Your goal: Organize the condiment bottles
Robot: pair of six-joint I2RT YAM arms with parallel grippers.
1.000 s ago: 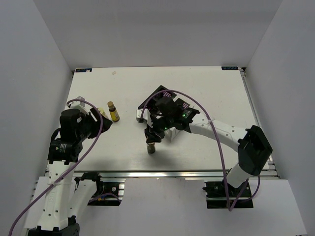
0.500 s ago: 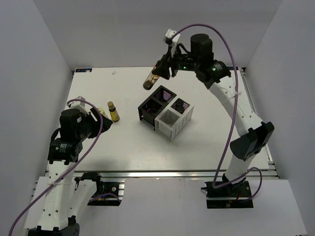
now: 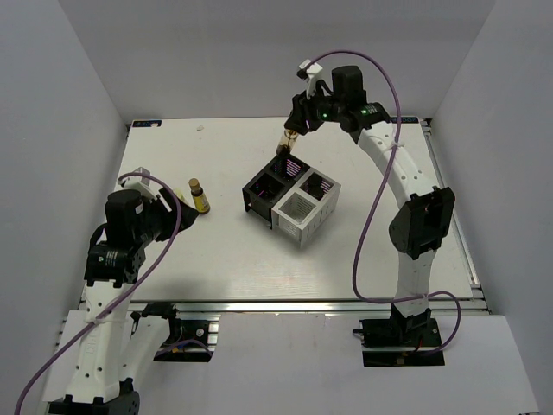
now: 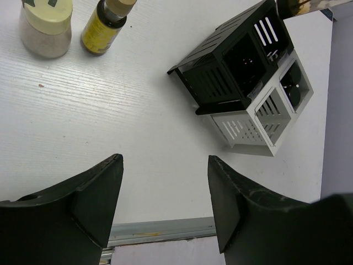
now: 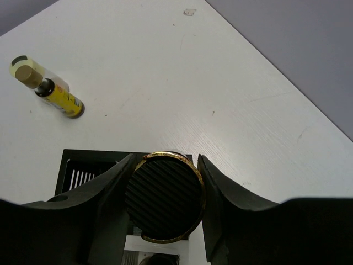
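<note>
**Bottle over the rack: the entry into the compartment is the risky part**

The right gripper [image 5: 165,163] has its jaws clenched on the dark-capped bottle [image 5: 164,207], taking it at the ribbed cap. It holds the bottle in the air over the far black compartment of the rack [image 4: 212,85]. The left gripper [image 4: 164,163] hangs with jaws released and empty above the tabletop [image 3: 363,251], at the left side.

In my judgement the main danger is at the rim. The compartment looks clearly wider than the bottle. If the bottle comes down off centre or tilted, its base can catch the black wall and push or tip the rack. If the jaws let go too high, the bottle could land crooked and lean on the rim.

The right wrist view shows that the cap sits between both fingers, with the black opening directly behind it, but it cannot tell the height. The top view gives this: the bottle is above the rack, not yet inside.

Only the left wrist view shows clearly the two that wait, a yellow bottle [image 4: 105,27] and a pale jar [image 4: 46,27]. They stand upright just beside each other, well apart from the rack, to its left. This view also shows a dark round shape [image 4: 290,88] in one white compartment, perhaps a bottle already stored, though I cannot be sure.
</note>
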